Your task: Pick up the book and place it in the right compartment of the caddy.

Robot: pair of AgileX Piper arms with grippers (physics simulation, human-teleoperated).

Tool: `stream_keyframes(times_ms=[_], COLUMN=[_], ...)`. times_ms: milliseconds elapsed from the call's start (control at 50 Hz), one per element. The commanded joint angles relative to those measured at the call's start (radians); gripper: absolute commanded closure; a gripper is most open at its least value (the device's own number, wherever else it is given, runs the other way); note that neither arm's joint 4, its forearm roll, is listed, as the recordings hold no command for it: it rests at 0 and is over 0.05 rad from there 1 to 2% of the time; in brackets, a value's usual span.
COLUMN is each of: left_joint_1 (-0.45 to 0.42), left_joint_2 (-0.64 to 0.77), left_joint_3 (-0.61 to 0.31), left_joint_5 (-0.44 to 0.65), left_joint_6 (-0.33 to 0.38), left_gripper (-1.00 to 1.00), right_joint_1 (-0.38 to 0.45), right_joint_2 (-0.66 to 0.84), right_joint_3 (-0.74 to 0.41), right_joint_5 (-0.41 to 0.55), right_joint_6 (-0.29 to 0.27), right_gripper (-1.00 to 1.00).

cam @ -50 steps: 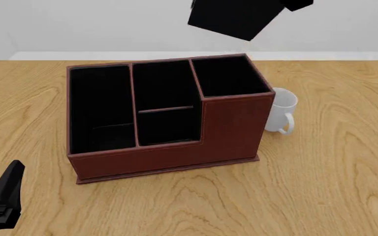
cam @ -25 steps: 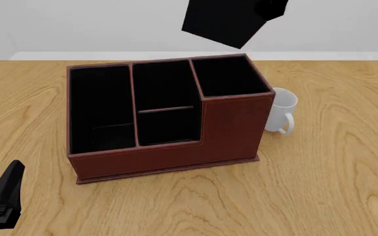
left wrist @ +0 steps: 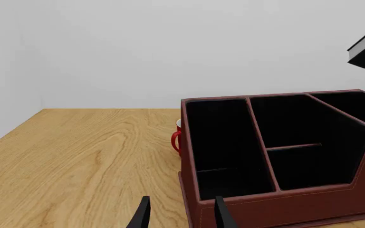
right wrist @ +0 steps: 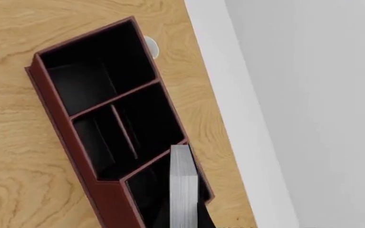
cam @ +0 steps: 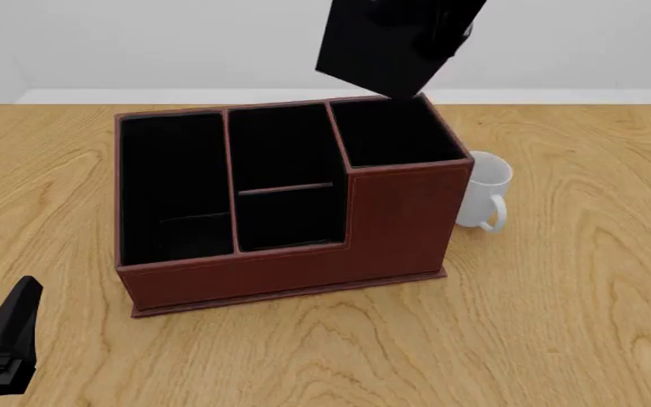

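1. Jaws of the right gripper point(right wrist: 192, 216) look clamped on the book point(cam: 388, 42); left gripper point(left wrist: 181, 216) rests parted, holding nothing.
2. Tilted, the book hangs over the right compartment point(cam: 397, 131).
3. Beside the caddy point(cam: 399, 225) stands a white mug point(cam: 484, 199).

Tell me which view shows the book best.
The front view: the lower part of the black book hangs tilted above the caddy. The right wrist view shows only its white page edge, the left wrist view only one corner.
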Motion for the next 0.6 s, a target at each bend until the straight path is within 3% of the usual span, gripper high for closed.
stream_keyframes(times_ms=[20,600], left_joint_1=[0.000,0.000], left_joint_2=[0.000,0.000], left_joint_3=[0.000,0.000], left_joint_5=[0.000,0.000], left_joint_6=[0.000,0.000], left_gripper=[-1.00,-1.00], right_joint_1=[-0.014,-0.060], right_joint_2=[0.002,0.005], right_joint_3=[0.030,0.123], right_joint_5=[-0.044,-0.113], right_joint_6=[0.048,0.079], right_gripper=[1.00,1.00])
